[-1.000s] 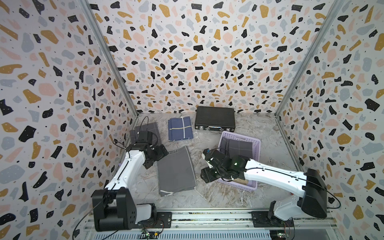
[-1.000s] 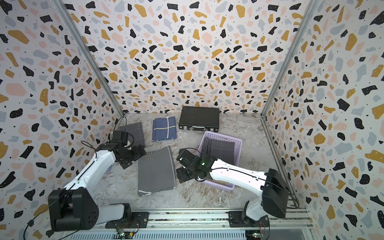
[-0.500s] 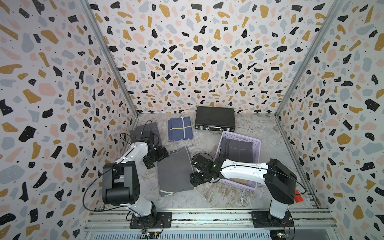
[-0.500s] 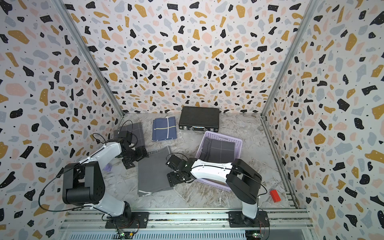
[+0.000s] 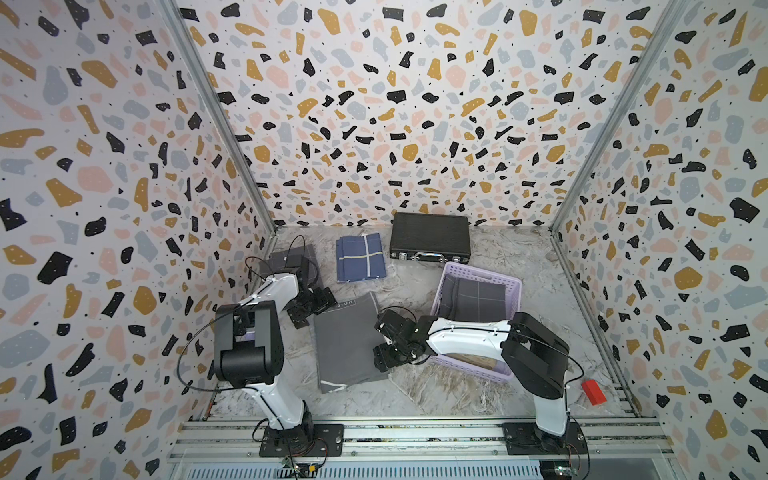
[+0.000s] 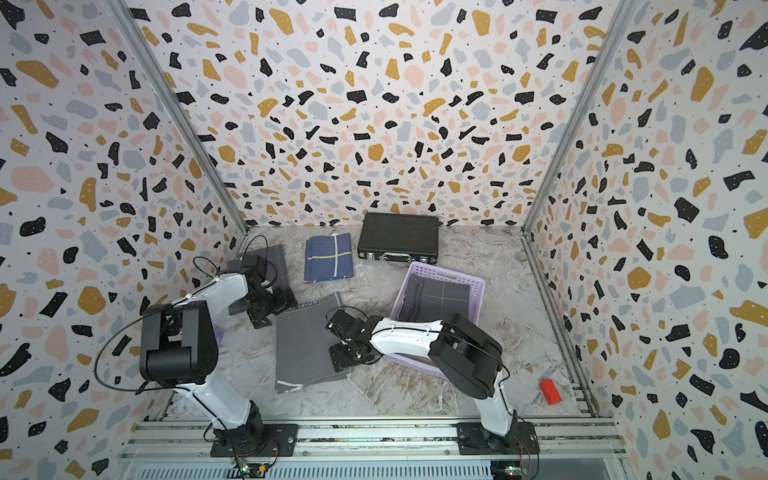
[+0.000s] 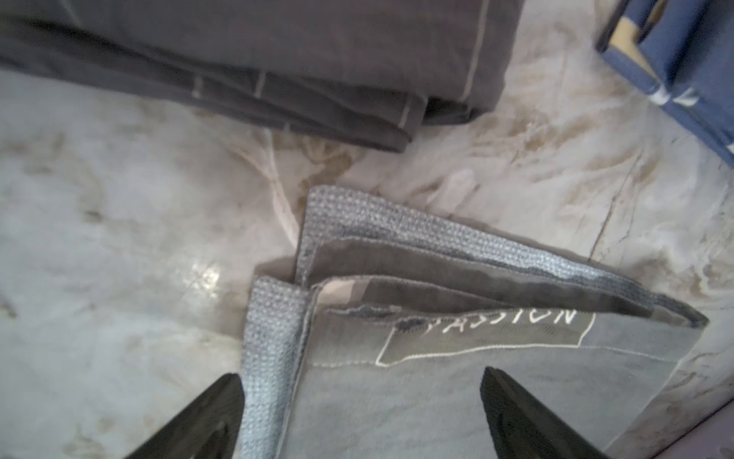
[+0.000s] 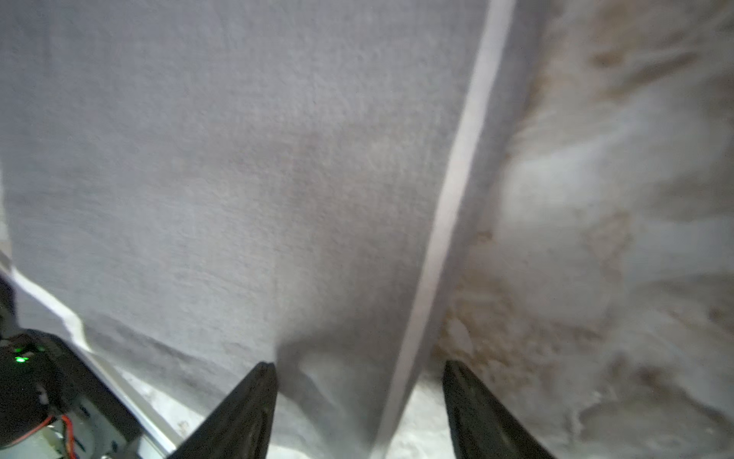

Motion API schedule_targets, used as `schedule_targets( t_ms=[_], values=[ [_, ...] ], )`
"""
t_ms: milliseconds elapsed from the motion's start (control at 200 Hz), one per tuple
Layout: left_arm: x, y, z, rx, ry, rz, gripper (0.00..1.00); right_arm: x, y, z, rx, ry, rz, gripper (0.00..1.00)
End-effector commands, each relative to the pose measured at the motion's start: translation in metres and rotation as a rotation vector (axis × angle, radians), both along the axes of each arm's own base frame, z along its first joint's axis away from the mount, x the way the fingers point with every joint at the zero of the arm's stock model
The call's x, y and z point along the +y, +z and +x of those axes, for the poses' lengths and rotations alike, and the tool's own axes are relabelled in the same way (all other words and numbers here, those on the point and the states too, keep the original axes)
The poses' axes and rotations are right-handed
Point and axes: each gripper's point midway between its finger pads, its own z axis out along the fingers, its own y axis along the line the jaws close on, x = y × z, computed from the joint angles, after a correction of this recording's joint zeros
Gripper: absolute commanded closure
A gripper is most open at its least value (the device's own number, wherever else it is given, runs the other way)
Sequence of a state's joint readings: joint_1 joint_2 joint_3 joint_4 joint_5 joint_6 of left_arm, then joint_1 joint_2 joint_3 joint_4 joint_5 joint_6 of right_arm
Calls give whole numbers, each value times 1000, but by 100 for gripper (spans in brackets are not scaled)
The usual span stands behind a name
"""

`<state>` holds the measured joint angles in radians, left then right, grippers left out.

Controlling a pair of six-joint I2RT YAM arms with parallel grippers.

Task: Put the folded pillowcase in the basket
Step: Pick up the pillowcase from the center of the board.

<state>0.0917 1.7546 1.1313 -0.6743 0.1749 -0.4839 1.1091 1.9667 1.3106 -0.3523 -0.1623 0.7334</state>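
the folded pillowcase [image 5: 347,340] is a plain grey one lying flat on the marbled table [image 5: 415,286], between the two arms and just beside the basket [image 5: 482,272], not in it. near its far left corner is a pale outlined box with the word "passion" in thin capitals; in the left wrist view [image 7: 456,397] it reads right way up, and the first letter is half lost in a crease. no other writing can be read.

the left gripper [image 5: 316,311] sits at that labelled corner with its fingers spread wide (one tip off the cloth's waffle-textured hem, one over the grey fabric) and nothing clamped [image 7: 359,375]. the right gripper [image 5: 380,343] is low at the pillowcase's right edge, fingers apart on either side of a white stripe along the hem [image 8: 357,365], not pinching it.

the lavender basket holds a dark grey cloth with pale grid lines [image 5: 478,299]. behind it stands a black hard case [image 5: 430,235] with a metal handle. a navy folded cloth [image 5: 360,257] crossed by a yellow and a white line lies beside the case, and another dark grey folded cloth [image 7: 278,59] lies at the back left. a red block [image 5: 593,391] sits near the right front corner.
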Motion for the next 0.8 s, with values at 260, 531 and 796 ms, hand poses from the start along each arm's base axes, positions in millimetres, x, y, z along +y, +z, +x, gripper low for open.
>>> schedule_targets(
  t_ms=[260, 531, 796],
  values=[
    [10, -17, -11, 69, -22, 53, 14, 10, -4, -16, 36, 44, -11, 32],
    [10, -24, -9, 103, -59, 59, 41, 11, -10, -23, 48, 59, -36, 40],
    [4, -36, -17, 151, -89, 46, 89, 12, -11, -20, 44, 58, -52, 67]
  ],
)
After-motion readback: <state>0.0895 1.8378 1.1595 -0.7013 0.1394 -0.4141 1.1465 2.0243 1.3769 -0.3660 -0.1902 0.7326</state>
